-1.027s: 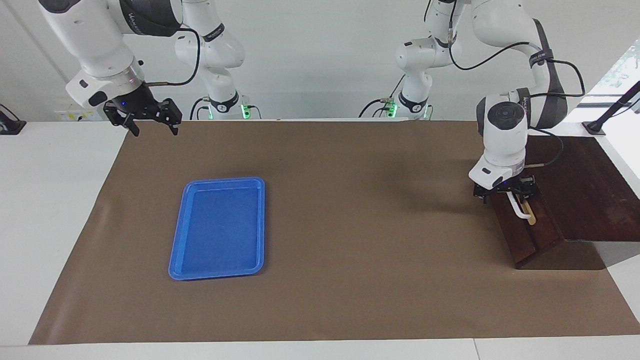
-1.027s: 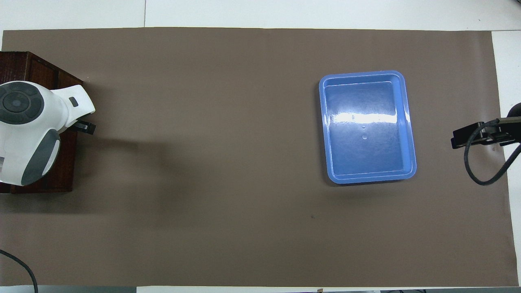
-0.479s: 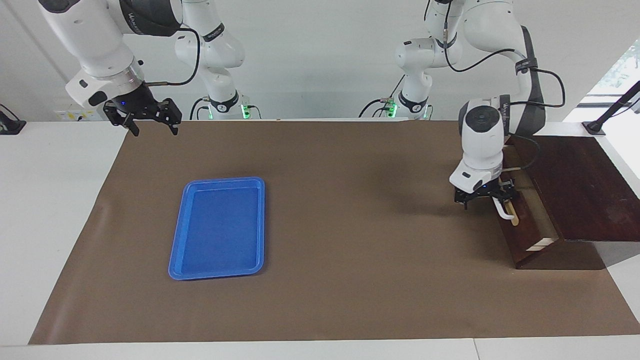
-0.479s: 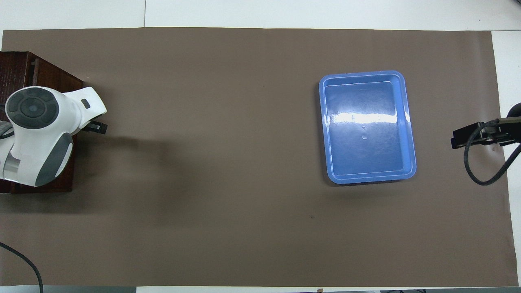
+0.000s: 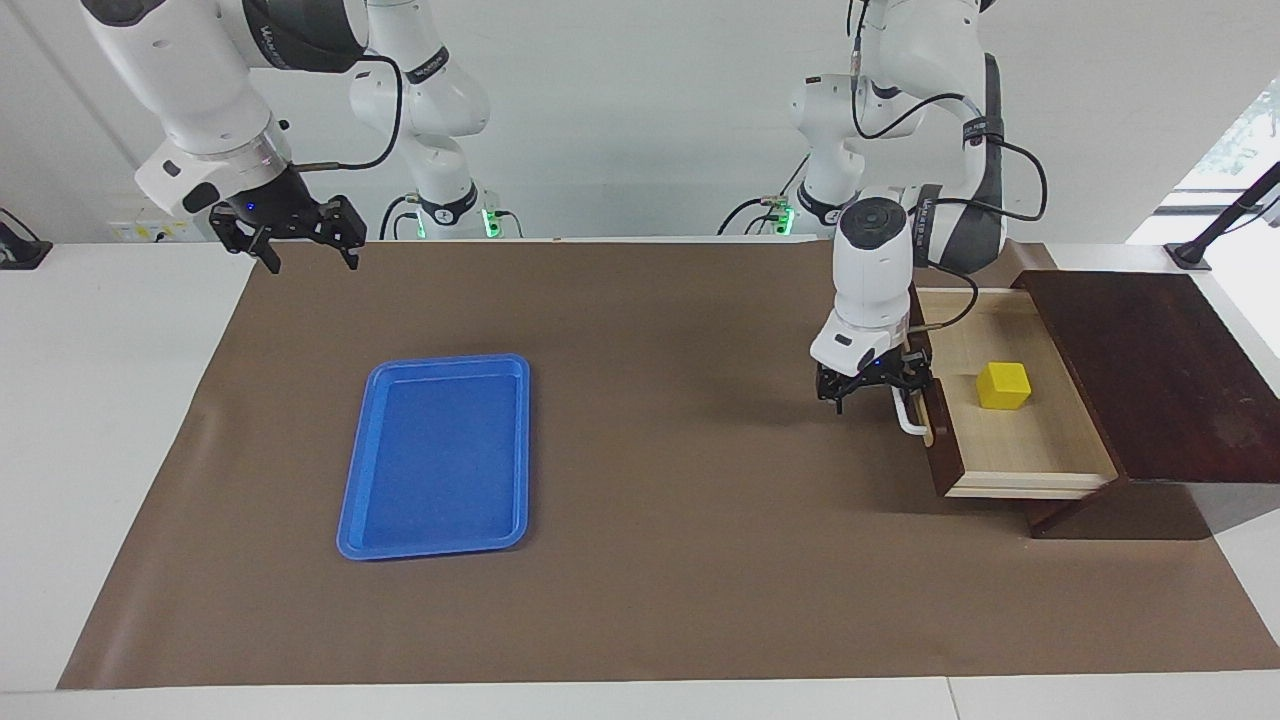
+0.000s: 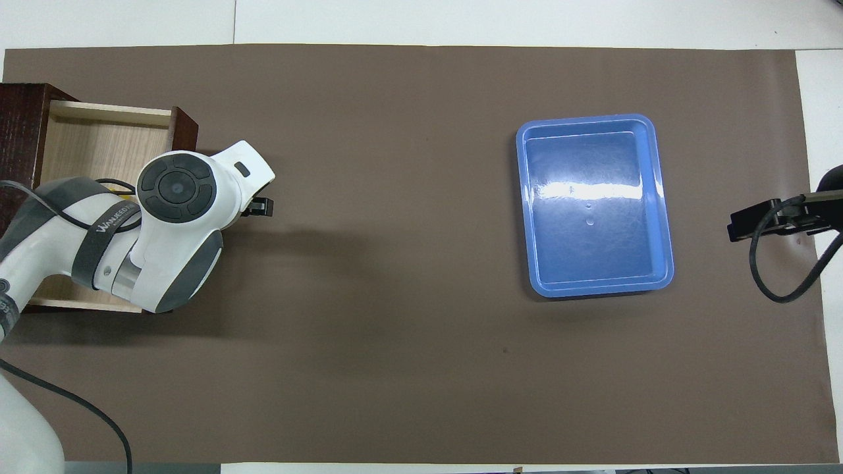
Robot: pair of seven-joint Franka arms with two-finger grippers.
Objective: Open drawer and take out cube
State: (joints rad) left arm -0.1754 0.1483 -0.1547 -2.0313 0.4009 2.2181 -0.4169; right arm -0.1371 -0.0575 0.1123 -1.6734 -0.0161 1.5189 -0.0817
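The drawer (image 5: 1010,440) stands pulled out of its box (image 5: 1150,375) at the left arm's end of the table; the cube (image 5: 1003,385) sits in it (on the drawer floor); the tray (image 5: 440,455) lies well apart, toward the right arm's end.

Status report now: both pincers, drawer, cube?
Left pincer at the drawer handle, open. Right pincer waits high over the table edge, open. Drawer pulled out, cube on its floor. Left arm over the cube.
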